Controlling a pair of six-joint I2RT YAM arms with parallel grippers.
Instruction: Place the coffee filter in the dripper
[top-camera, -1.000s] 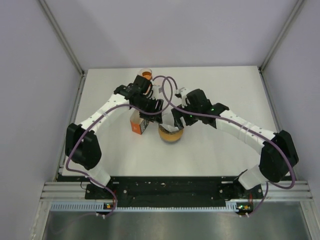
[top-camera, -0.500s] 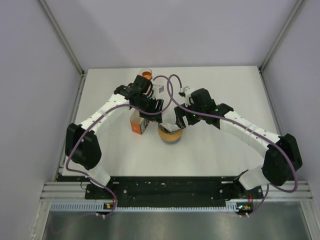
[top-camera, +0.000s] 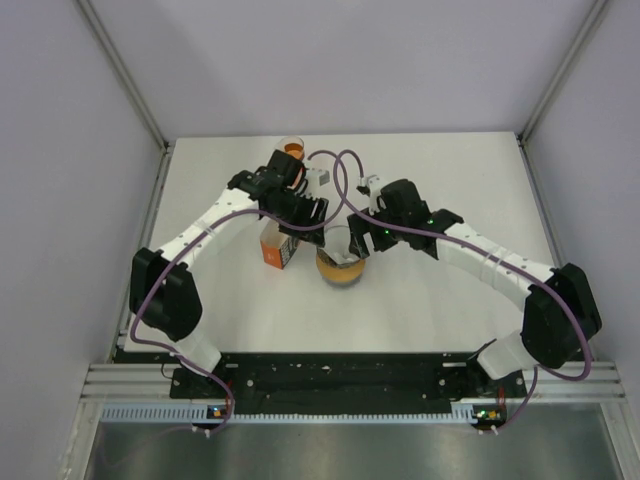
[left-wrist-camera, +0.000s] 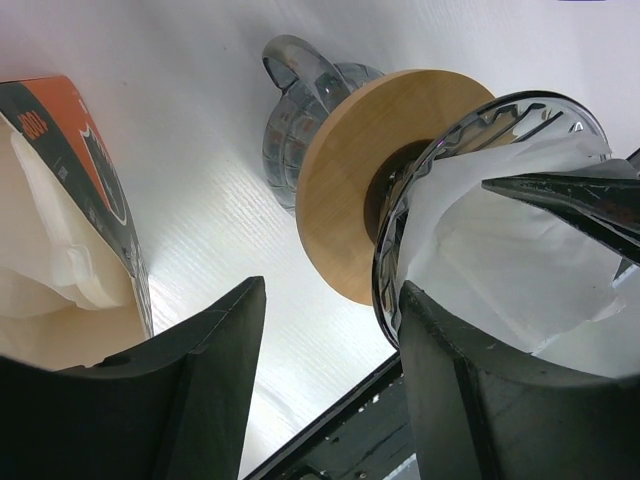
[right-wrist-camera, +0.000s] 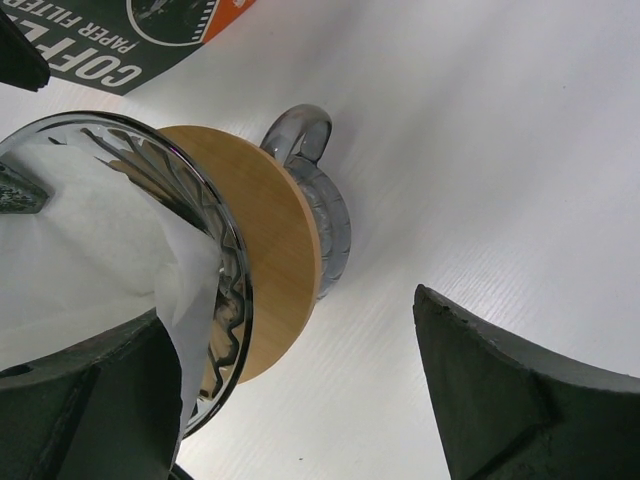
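Room: pale lilac walls (top-camera: 350, 60) | Surface: white table (top-camera: 450, 180) | coffee filter (left-wrist-camera: 490, 260) inside dripper (top-camera: 342, 268), mid-table, filter box (top-camera: 278, 250) just left | left gripper (left-wrist-camera: 330, 320) released beside rim | right gripper (right-wrist-camera: 290, 310) spread wide astride rim, gripping nothing

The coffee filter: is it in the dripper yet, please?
In. The white filter lies inside the glass dripper, reaching its rim.
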